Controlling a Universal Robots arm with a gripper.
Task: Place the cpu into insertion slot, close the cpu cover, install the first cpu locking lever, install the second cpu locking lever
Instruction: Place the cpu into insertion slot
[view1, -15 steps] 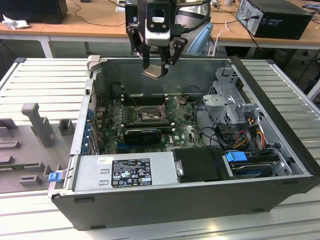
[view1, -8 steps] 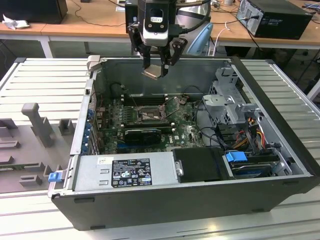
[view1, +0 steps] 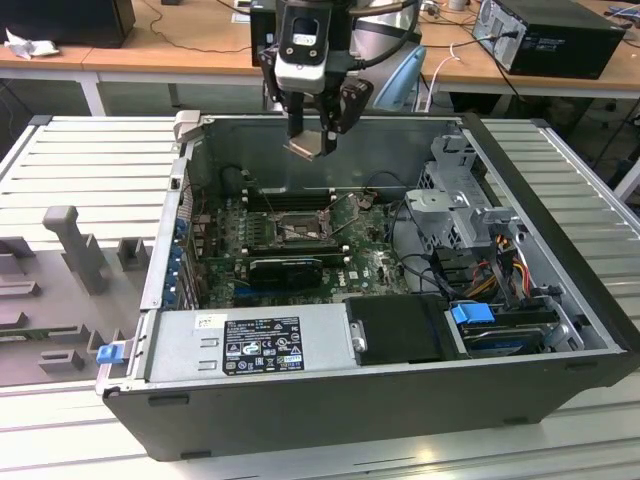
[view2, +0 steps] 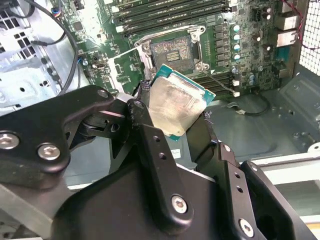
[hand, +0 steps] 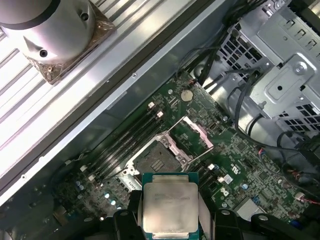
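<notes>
My gripper (view1: 310, 140) hangs above the far rim of the open computer case (view1: 330, 405), shut on the cpu (view1: 308, 148). In both wrist views the cpu (view2: 175, 105) (hand: 170, 207) is a silvery square chip on a green base, pinched by its edges between the black fingers (view2: 145, 120). The insertion slot (hand: 156, 161) (view2: 172, 50) (view1: 297, 225) lies uncovered on the motherboard, below and apart from the chip. The cpu cover (hand: 200, 131) (view2: 125, 52) stands swung up beside the socket. Thin locking levers rise near the socket (view1: 345, 205).
Long black memory slots (view1: 285, 200) flank the socket, and a black ribbed bar (view1: 285, 268) lies in front of it. The power supply (view1: 250, 345) fills the near side, and a metal drive cage (view1: 460, 210) with cables stands on the exterior view's right. Grey fixtures (view1: 70, 240) sit on the ribbed table.
</notes>
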